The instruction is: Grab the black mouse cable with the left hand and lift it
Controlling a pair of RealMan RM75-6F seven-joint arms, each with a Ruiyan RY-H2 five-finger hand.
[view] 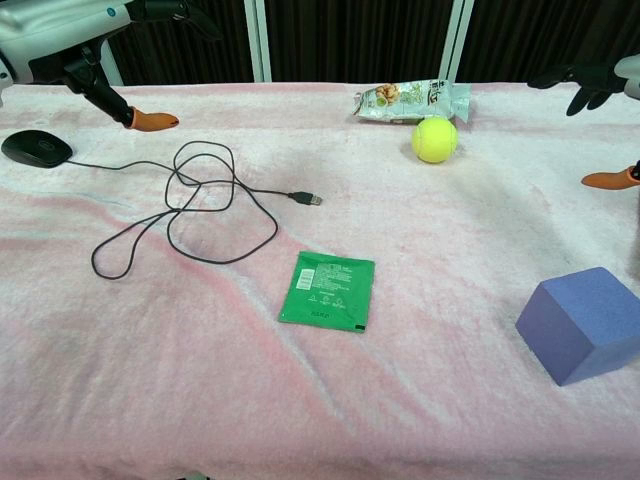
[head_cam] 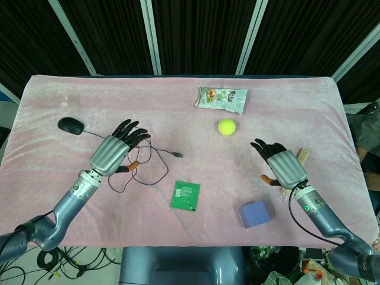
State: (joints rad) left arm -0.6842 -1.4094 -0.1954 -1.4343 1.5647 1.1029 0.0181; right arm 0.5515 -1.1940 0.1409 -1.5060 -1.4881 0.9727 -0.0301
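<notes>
A black mouse point(head_cam: 71, 125) point(view: 37, 149) lies at the left of the pink cloth. Its thin black cable point(head_cam: 155, 161) point(view: 190, 205) runs right in loose loops and ends in a USB plug point(head_cam: 177, 155) point(view: 307, 198). My left hand point(head_cam: 117, 151) point(view: 70, 35) hovers above the cable loops with its fingers spread and holds nothing. My right hand point(head_cam: 280, 163) point(view: 607, 85) stays at the right side, fingers apart and empty, far from the cable.
A green sachet point(head_cam: 186, 195) point(view: 328, 290) lies just right of the loops. A yellow tennis ball point(head_cam: 226, 127) point(view: 434, 139) and a snack packet point(head_cam: 221, 98) point(view: 410, 101) sit further back. A blue block point(head_cam: 255, 214) point(view: 587, 323) and wooden sticks point(head_cam: 302, 157) are near the right hand.
</notes>
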